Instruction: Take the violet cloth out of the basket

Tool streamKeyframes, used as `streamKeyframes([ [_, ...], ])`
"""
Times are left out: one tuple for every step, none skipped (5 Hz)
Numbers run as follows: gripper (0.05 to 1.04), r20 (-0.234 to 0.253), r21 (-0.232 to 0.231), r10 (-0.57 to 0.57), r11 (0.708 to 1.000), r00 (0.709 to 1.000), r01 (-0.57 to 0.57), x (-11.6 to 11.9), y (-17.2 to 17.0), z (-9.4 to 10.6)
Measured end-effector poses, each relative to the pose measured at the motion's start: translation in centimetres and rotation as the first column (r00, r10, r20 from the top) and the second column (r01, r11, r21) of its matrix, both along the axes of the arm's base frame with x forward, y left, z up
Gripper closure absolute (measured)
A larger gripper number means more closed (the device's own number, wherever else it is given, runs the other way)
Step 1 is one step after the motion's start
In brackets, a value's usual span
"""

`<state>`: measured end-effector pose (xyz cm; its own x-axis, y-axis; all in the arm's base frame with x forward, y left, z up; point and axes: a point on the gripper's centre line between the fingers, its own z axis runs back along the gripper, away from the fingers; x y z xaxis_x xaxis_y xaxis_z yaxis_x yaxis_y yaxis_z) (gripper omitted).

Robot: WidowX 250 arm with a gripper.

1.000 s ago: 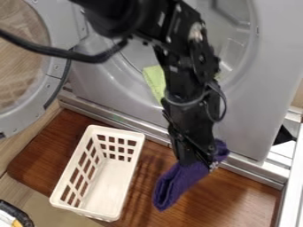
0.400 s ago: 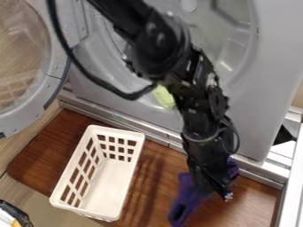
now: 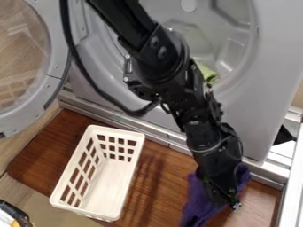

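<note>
The gripper (image 3: 228, 205) and the cloth (image 3: 201, 208) have shifted together over the last second, towards 4 to 5 o'clock, further from the basket (image 3: 115, 130). The basket itself has not moved, at 7 o'clock of the view. The cloth now lies bunched around the gripper's lower end at 5 o'clock, its tail reaching the view's bottom edge, on or just above the wood (image 3: 160, 177). I cannot tell whether the gripper is wide, narrow or closed on it, though the shared motion suggests a grip.

For the task, this looks like the end: the cloth is out, well apart from the basket, which stands upright. What remains, I judge, is to lay it down, let go and lift clear without dragging it.

Around them, the arm (image 3: 160, 48) slants from 12 towards 5 o'clock, a cable (image 3: 86, 80) looping beside it from 11. Behind stands the grey machine (image 3: 254, 97), its round door (image 3: 58, 75) swung out at 10 and a green cloth (image 3: 207, 72) in its drum between 1 and 2. The metal rail (image 3: 177, 139) beside the gripper could snag the cloth or knock the arm if it swings towards 12.
</note>
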<state>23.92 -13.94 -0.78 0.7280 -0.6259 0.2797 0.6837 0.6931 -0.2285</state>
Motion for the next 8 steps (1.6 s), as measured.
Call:
streamKeyframes([
  [0.739, -0.003, 0.027, -0.028, 0.999, 1.0, 0.028, -0.2, 0.7, 0.3],
  [0.434, 0.007, 0.039, -0.001, 0.999, 1.0, 0.0, 0.0, 1.3, 0.8],
  [0.144, -0.001, 0.045, 0.005, 0.999, 1.0, -0.005, -0.3, 1.5, 0.8],
  [0.074, 0.007, 0.045, -0.001, 0.999, 1.0, 0.0, -0.5, 1.5, 1.0],
  [0.079, 0.022, 0.053, -0.01, 0.999, 1.0, 0.008, -0.6, 1.7, 1.7],
  [0.083, 0.029, 0.115, -0.022, 0.993, 0.999, 0.019, -1.1, 2.3, 3.6],
  [0.084, 0.028, 0.176, -0.039, 0.984, 0.999, 0.033, -1.7, 3.5, 5.4],
  [0.084, 0.035, 0.196, 0.025, 0.98, 0.999, -0.031, -2.0, 5.6, 6.8],
])
